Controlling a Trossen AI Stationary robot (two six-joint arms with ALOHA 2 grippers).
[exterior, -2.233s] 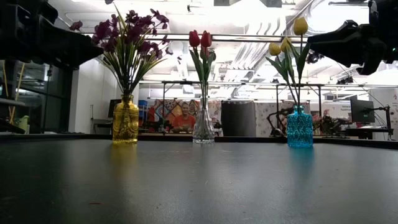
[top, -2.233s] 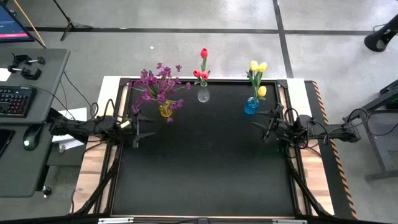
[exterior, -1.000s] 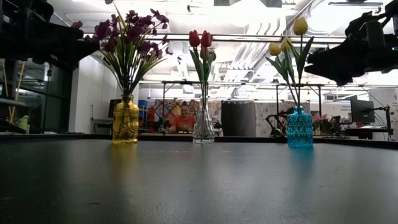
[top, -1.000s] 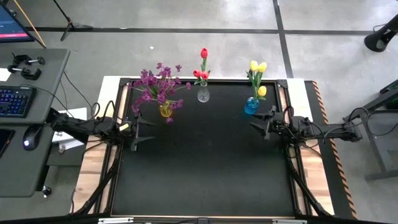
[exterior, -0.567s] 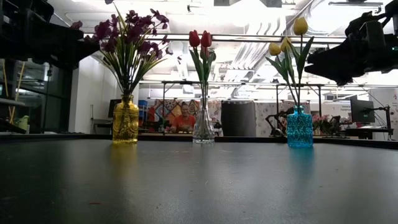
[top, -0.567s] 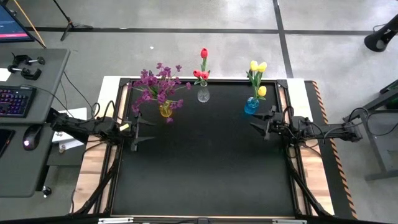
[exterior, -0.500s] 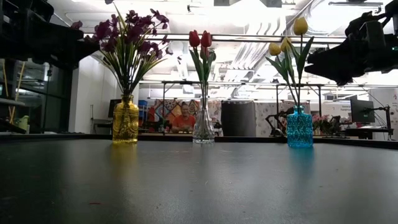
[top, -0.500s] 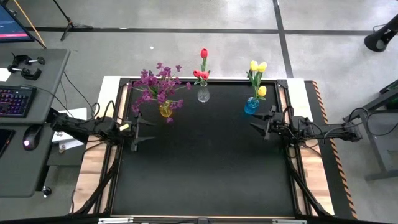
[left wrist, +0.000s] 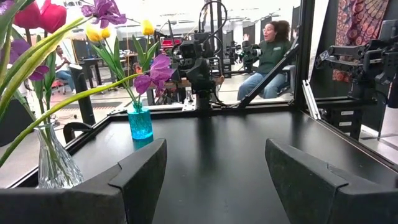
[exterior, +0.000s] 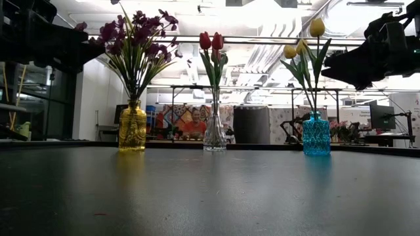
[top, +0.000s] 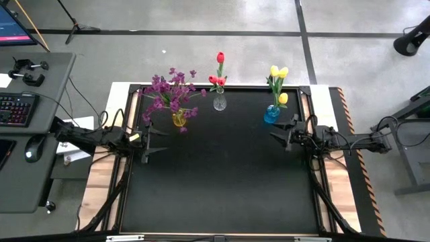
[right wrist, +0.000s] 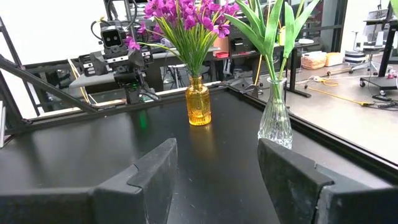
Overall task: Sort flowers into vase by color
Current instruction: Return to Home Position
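Three vases stand on their bases along the table's far edge. A yellow vase (top: 179, 119) (exterior: 132, 128) (right wrist: 198, 101) holds purple sprays (top: 169, 93) (exterior: 134, 39). A clear vase (top: 220, 103) (exterior: 214, 134) (right wrist: 275, 118) holds red tulips (top: 219, 70) (exterior: 211, 41). A blue vase (top: 271, 114) (exterior: 316, 134) (left wrist: 140, 122) holds yellow tulips (top: 279, 77) (exterior: 302, 46). My left gripper (top: 160, 139) (left wrist: 214, 174) hovers open at the table's left side, near the yellow vase. My right gripper (top: 281, 129) (right wrist: 217, 168) hovers open at the right side, near the blue vase.
The black tabletop (top: 222, 175) stretches bare between the arms and toward the near edge. A desk with a keyboard (top: 17, 109) and mouse stands left of the table. People show in the room beyond: one seated (left wrist: 270, 46), another behind the clear vase (exterior: 193, 124).
Nothing has moved in the last second. About two seconds ago the right gripper dipped a little and turned, and the left gripper shifted slightly toward the near edge; both have kept still since.
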